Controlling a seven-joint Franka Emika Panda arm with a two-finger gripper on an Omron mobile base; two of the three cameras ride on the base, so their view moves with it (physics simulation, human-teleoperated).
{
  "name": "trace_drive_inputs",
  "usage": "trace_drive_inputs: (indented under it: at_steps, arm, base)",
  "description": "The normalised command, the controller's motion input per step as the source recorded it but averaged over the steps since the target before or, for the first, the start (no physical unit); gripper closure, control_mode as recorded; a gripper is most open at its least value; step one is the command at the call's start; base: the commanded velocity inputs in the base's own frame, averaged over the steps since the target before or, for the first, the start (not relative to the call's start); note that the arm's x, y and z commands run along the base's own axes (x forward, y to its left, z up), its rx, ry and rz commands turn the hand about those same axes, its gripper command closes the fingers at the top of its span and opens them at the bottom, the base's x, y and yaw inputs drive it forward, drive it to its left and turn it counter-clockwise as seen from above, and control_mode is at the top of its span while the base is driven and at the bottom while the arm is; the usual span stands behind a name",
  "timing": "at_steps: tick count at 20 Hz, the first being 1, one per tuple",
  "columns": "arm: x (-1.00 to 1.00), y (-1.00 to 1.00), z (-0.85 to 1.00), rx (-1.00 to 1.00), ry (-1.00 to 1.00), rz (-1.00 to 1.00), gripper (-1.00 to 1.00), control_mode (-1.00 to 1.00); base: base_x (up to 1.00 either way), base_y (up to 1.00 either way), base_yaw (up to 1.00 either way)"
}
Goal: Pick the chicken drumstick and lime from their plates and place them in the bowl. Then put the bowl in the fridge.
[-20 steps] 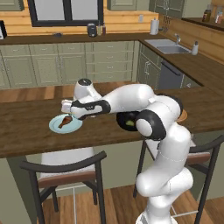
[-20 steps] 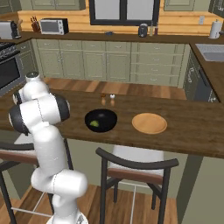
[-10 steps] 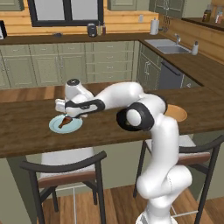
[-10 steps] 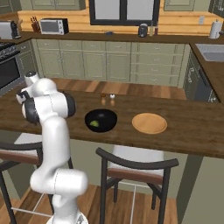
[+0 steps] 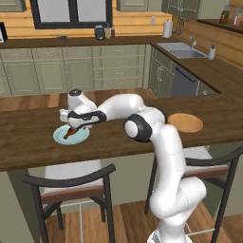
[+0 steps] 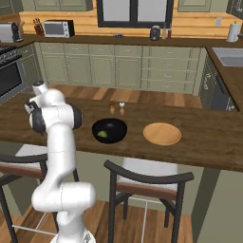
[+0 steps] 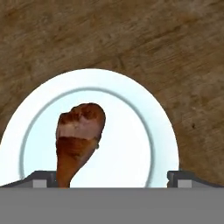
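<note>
The white arm is stretched out to the left over the dark wooden worktop [image 5: 28, 137], w/ the jaws [image 5: 71, 124] held just above the round pale blue plate [image 5: 71, 136]. In the hand view both dark tips [image 7: 43, 179] are seen wide apart at approx. 7 and 5 o'clock, so the jaws are spread open w/ nothing gripped between them. The small reddish-brown cooked chicken drumstick [image 7: 78, 142] is lying on the pale blue plate [image 7: 131, 144], its thick meaty end toward 12 o'clock and its narrow end toward 6 o'clock, close to the tip at 7 o'clock; contact cannot be told. In the left base view the drumstick [image 5: 70, 133] is seen as a dark streak on the plate.

In the right base view the round glossy black bowl [image 6: 109, 130] is stood on the worktop, w/ the small round green lime [image 6: 102, 135] inside at approx. 7 o'clock. The flat orange-tan plate [image 6: 162, 133] is set just beside the bowl at 3 o'clock, apart from it.
</note>
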Motion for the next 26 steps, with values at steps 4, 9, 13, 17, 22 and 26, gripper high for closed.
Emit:
trace_drive_inputs:
  at_steps: [4,9,13,17,22,26]
  arm:
    - [0.58,0.15,-0.24,0.00,0.02,0.00,-1.00,-1.00]
    - [0.31,0.13,-0.16,0.00,0.02,0.00,-1.00,-1.00]
    - [0.16,0.10,-0.16,0.00,0.04,0.00,-1.00,-1.00]
    - [0.01,0.00,-0.25,0.00,0.07,0.00,-1.00,-1.00]
    - [0.00,0.00,-0.32,0.00,0.07,-0.01,-1.00,-1.00]
    - [0.14,0.00,-0.17,0.00,0.00,0.00,-1.00,-1.00]
  base:
    - [0.00,0.00,0.00]
    - [0.00,0.00,0.00]
    - [0.00,0.00,0.00]
    - [0.00,0.00,0.00]
    - [0.00,0.00,0.00]
    - [0.00,0.00,0.00]
